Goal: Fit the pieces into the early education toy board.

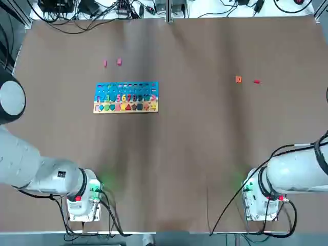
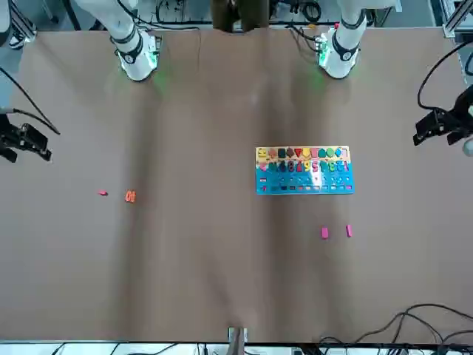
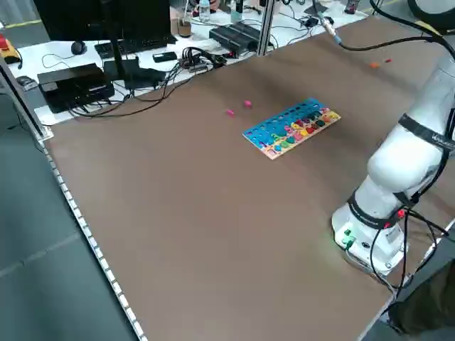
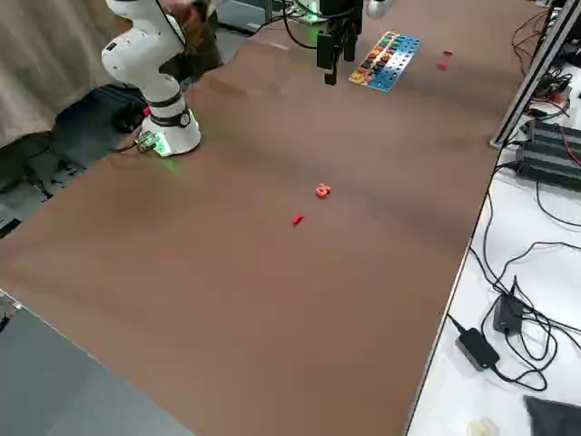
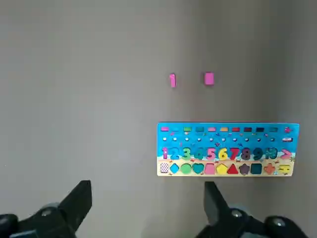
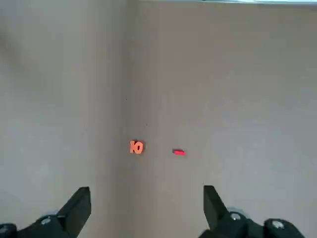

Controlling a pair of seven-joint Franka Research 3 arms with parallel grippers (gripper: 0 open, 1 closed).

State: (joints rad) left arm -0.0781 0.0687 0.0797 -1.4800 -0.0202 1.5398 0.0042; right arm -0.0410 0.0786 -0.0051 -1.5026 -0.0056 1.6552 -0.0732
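The early education toy board (image 1: 126, 97) lies flat on the brown table, left of centre, with a blue upper half and a pale strip of coloured shapes. Two pink pieces (image 1: 105, 63) (image 1: 119, 62) lie just beyond it. An orange piece (image 1: 238, 79) and a small red piece (image 1: 257, 81) lie far right. My left gripper (image 5: 147, 206) hovers open high above the table, with the board (image 5: 228, 148) and pink pieces (image 5: 172, 80) ahead of it. My right gripper (image 6: 146, 208) hovers open above the orange piece (image 6: 136, 147) and red piece (image 6: 179, 152). Neither holds anything.
The arm bases (image 1: 82, 202) (image 1: 262, 200) stand at the near table edge. Cables and electronics (image 3: 92, 78) sit on the white bench past the far edge, and a camera post (image 1: 168, 10) stands at its middle. Bare brown table (image 1: 195, 143) lies between the board and the right-hand pieces.
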